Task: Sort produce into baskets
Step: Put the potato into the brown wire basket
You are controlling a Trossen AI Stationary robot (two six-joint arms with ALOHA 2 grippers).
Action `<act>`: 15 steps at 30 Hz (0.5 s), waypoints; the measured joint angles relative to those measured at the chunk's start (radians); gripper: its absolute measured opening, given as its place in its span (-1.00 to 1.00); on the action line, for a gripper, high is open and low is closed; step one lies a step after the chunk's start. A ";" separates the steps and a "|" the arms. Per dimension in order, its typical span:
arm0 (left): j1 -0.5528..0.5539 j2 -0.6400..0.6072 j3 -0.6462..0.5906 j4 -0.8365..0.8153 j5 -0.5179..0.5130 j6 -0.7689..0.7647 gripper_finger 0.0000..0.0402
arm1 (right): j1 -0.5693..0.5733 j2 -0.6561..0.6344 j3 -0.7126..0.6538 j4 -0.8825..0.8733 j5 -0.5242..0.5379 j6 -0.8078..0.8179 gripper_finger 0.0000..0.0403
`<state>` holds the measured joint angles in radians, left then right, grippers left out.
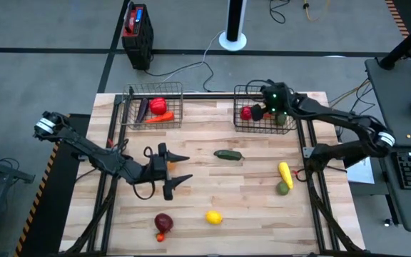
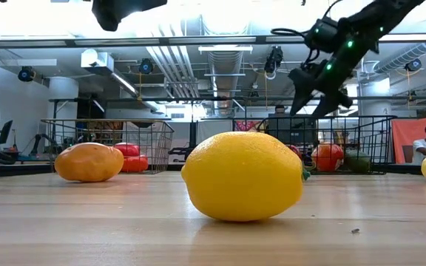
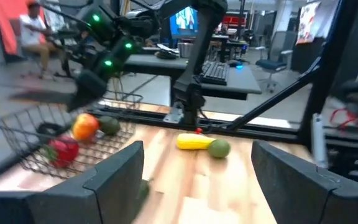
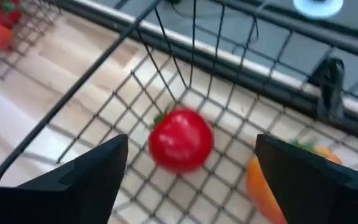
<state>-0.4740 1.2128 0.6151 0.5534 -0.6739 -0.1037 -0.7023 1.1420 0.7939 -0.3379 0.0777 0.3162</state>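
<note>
Two dark wire baskets stand at the table's far edge. The left basket (image 1: pixel 154 106) holds red, orange and purple pieces. The right basket (image 1: pixel 261 118) holds a red piece (image 4: pixel 181 140), an orange one (image 4: pixel 272 183) and a green one. My right gripper (image 1: pixel 257 110) hangs open above the right basket, slanting down, with the red piece lying on the mesh below it. My left gripper (image 1: pixel 188 168) stands open and level over the table's middle left, nothing between its fingers (image 3: pixel 117 177). A lemon (image 2: pixel 242 177) rests on the table near the front edge.
Loose on the table lie a green cucumber (image 1: pixel 228 154), a long yellow piece (image 1: pixel 285 173) beside a green round one (image 1: pixel 282 188), and a dark red piece (image 1: pixel 164 222) near the front edge. An orange piece (image 2: pixel 89 162) sits left of the lemon. People and desks show beyond the table.
</note>
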 joint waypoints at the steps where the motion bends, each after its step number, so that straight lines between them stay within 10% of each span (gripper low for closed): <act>1: 0.009 -0.003 0.000 0.001 0.000 0.033 0.39 | 0.004 -0.006 0.020 -0.048 0.001 0.007 0.66; 15: 0.036 -0.006 0.260 -0.184 0.003 0.093 0.39 | 0.030 0.107 0.275 -0.367 0.001 0.020 -0.05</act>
<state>-0.4384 1.2064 0.8752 0.3692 -0.6708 -0.0109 -0.6718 1.2490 1.0691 -0.7052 0.0786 0.3360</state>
